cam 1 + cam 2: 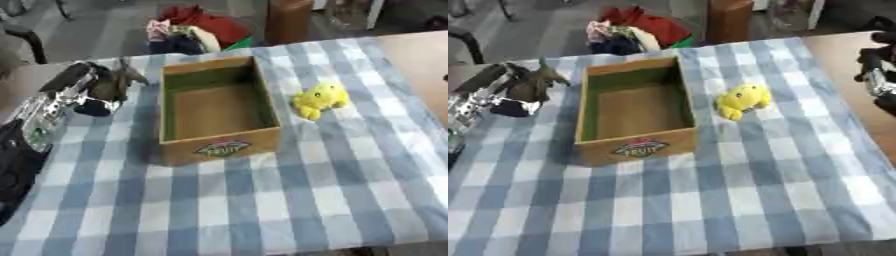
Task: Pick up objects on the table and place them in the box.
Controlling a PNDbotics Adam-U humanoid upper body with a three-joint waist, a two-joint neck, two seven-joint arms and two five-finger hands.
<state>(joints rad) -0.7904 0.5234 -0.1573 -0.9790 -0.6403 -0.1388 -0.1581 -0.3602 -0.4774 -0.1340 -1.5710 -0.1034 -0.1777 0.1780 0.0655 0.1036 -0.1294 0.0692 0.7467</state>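
An open wooden box (220, 145) with green inner walls and a fruit label stands mid-table, with nothing inside it. A yellow plush toy (320, 99) lies on the checked cloth just right of the box. My left hand (90, 95) hovers left of the box's far corner, shut on a brown-olive thing with pointed parts (121, 80) that is held above the cloth. My right hand (877, 70) shows only at the right edge of the right eye view, over bare wood, well away from the toy.
The blue-and-white checked cloth (262, 210) covers the table down to its near edge. Bare wooden tabletop (420, 60) lies to the right. Beyond the far edge sit a heap of red and white clothes (197, 27) and a brown post (289, 20).
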